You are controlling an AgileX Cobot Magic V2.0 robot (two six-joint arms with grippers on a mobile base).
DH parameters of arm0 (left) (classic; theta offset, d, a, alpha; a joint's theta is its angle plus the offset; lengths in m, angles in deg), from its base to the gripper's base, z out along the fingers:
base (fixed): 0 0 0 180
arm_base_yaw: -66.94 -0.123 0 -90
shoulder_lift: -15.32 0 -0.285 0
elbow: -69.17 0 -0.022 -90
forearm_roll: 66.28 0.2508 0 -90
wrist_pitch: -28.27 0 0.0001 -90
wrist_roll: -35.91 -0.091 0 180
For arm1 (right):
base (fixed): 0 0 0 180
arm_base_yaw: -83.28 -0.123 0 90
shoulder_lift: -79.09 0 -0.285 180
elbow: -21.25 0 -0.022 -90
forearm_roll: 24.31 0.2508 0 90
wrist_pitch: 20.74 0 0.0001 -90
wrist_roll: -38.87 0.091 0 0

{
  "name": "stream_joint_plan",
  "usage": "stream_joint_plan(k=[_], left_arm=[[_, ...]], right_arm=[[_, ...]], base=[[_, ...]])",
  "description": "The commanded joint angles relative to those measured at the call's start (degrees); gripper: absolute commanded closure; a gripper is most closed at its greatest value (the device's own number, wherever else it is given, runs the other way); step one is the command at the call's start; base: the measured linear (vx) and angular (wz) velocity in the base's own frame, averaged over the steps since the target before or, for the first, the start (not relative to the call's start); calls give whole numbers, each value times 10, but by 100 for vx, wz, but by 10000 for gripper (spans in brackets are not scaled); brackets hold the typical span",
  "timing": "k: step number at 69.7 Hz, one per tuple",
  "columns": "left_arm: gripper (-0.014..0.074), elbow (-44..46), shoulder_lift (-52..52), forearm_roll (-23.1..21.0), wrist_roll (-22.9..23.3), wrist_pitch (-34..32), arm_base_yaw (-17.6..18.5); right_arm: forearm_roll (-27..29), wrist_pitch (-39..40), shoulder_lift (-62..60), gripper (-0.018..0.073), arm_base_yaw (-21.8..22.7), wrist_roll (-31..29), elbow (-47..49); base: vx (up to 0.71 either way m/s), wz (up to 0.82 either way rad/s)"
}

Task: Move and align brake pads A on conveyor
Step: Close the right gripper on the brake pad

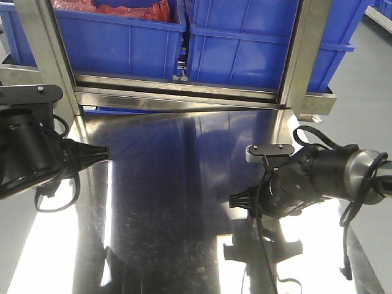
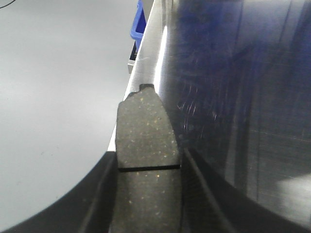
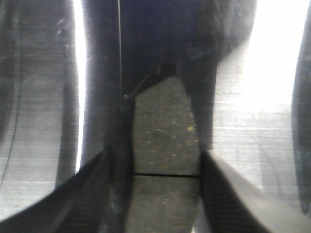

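Note:
Two brake pads A show, one in each gripper. In the left wrist view a dark grey pad (image 2: 146, 131) with a thin cross groove sticks out forward, my left gripper (image 2: 148, 167) shut on its sides, over the left edge of the steel conveyor. The right wrist view has another grooved pad (image 3: 164, 128) pinched by my right gripper (image 3: 165, 170), just above the shiny conveyor top. From the front, the left gripper (image 1: 101, 152) is at the conveyor's left side and the right gripper (image 1: 239, 199) at centre right, both pointing inward. The conveyor is in view.
The mirror-like steel conveyor (image 1: 177, 233) fills the foreground. Behind it two blue bins (image 1: 122, 40) (image 1: 257, 49) sit on a shelf between steel posts (image 1: 43, 55) (image 1: 303, 55). Grey floor (image 2: 53, 82) lies beyond the conveyor's left edge.

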Motion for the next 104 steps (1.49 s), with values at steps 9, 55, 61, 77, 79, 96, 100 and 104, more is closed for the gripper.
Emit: stream_joint_plan(k=[9, 55, 61, 77, 79, 96, 100, 104], left_arm=[[443, 15, 20, 37, 2, 0, 0], [443, 15, 20, 37, 2, 0, 0], [443, 15, 20, 37, 2, 0, 0], [443, 15, 20, 37, 2, 0, 0], [443, 15, 20, 37, 2, 0, 0], [443, 15, 20, 37, 2, 0, 0], [443, 15, 20, 37, 2, 0, 0], [443, 15, 20, 37, 2, 0, 0]], right_arm=[[7, 1, -21, 360, 0, 3, 10], [-5, 2, -57, 407, 0, 3, 9], [-5, 2, -57, 407, 0, 3, 9], [-5, 2, -57, 407, 0, 3, 9], [-5, 2, -57, 407, 0, 3, 9], [-5, 2, -57, 407, 0, 3, 9], [-5, 2, -57, 407, 0, 3, 9], [-5, 2, -57, 407, 0, 4, 9]], base=[[0, 0], [0, 0], [0, 0], [0, 0], [0, 0], [0, 0], [0, 0], [0, 0]])
